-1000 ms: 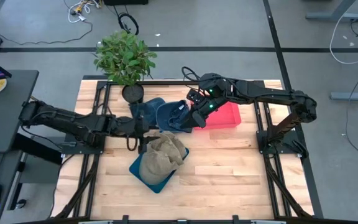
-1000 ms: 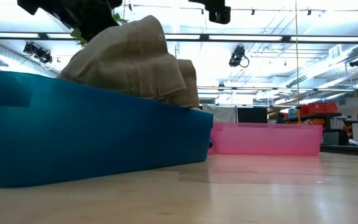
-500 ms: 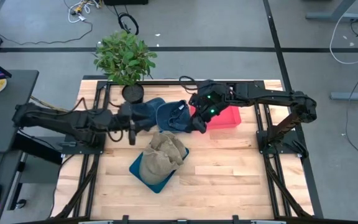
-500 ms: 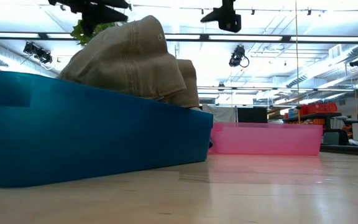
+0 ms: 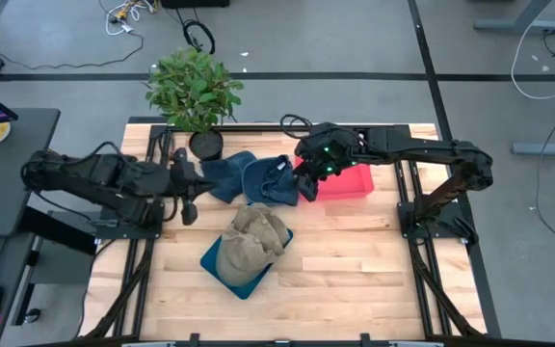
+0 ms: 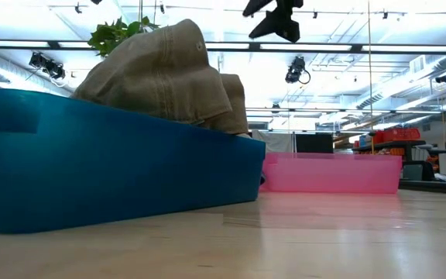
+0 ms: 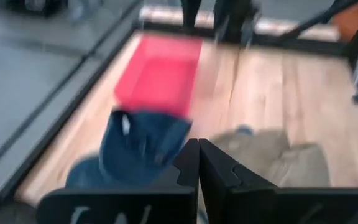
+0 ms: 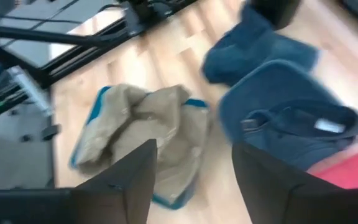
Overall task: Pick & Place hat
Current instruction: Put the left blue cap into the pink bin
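Observation:
Two dark-blue hats (image 5: pixel 227 174) (image 5: pixel 270 181) lie flat on the wooden table, between the plant pot and the red bin (image 5: pixel 347 179). Tan hats (image 5: pixel 254 237) are heaped in a blue bin (image 5: pixel 222 274) nearer the front; in the low view the tan hats (image 6: pixel 161 70) stick out above the blue bin (image 6: pixel 114 170). My left gripper (image 5: pixel 186 200) (image 7: pixel 197 163) hangs shut and empty, left of the blue hats. My right gripper (image 5: pixel 306 185) (image 8: pixel 194 180) hovers open above the right-hand blue hat's edge (image 8: pixel 291 121), next to the red bin.
A potted plant (image 5: pixel 193 89) stands at the table's far edge, its pot (image 5: pixel 205 145) just behind the blue hats. Black frame rails run along the table's left and right sides. Bare wood lies at the front right (image 5: pixel 355 260).
My left gripper has drawn back from the tan hats toward the table's left edge and has risen, with nothing in it. My right gripper has stayed above the right-hand blue hat and has turned and tipped on the spot. The hats lie as before.

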You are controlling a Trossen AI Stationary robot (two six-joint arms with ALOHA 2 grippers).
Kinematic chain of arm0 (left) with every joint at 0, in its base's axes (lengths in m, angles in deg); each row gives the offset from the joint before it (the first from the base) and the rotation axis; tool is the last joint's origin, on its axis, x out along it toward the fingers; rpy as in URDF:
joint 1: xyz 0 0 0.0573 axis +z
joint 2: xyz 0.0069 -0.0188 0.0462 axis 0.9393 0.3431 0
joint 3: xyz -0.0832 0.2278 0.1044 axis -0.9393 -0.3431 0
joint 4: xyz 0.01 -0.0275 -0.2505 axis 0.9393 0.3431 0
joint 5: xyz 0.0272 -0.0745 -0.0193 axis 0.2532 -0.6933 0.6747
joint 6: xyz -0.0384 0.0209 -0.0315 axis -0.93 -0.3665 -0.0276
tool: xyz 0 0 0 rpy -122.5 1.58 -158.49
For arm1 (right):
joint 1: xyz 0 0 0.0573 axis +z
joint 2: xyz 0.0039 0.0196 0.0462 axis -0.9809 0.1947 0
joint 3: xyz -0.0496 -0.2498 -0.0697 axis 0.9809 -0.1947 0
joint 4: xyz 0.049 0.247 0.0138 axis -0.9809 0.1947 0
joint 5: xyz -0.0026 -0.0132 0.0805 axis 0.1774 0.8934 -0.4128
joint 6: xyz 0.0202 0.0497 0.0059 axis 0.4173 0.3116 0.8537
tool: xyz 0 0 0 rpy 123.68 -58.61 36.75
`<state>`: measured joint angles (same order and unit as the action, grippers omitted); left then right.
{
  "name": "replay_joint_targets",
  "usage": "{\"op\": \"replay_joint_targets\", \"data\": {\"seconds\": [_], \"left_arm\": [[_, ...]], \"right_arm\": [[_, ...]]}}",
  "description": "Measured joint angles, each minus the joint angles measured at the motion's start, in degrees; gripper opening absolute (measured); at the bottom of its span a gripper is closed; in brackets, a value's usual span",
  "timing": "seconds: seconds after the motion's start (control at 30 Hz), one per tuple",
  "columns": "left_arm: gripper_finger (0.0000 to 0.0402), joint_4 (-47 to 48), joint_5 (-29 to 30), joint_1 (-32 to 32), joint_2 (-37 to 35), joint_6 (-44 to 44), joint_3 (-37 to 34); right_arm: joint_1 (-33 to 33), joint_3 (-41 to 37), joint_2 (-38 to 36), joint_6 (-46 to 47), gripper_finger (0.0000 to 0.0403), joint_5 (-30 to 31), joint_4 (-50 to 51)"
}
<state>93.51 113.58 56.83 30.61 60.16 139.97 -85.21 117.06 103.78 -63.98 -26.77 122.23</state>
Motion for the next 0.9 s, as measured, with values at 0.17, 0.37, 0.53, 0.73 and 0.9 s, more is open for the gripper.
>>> {"op": "replay_joint_targets", "data": {"seconds": [0.17,0.37,0.53,0.73,0.9], "left_arm": [[0.0026,12.37,-0.43,0.03,4.39,-3.87,1.93],[0.0086,21.1,-3.26,0.61,11.1,1.98,1.84],[0.0164,22.51,-3.15,2.24,14.13,4.35,1.84],[0.0222,22.37,-2.73,3.09,15.49,5.55,1.7],[0.0226,21.39,-2.71,3.34,15.46,14.1,-4.29]], "right_arm": [[0.04,-0.02,0.09,0.17,0.019,0.4,-0.79],[0.8,-0.02,0.07,-1.95,0.0181,-0.55,-0.66],[1.76,-0.02,0.07,-2.97,0.0181,-0.66,-0.67],[2.9,-0.02,0.07,-4.52,0.0181,-0.7,0.26],[2.93,-0.02,0.07,-4.87,0.0181,-0.7,0.68]]}}
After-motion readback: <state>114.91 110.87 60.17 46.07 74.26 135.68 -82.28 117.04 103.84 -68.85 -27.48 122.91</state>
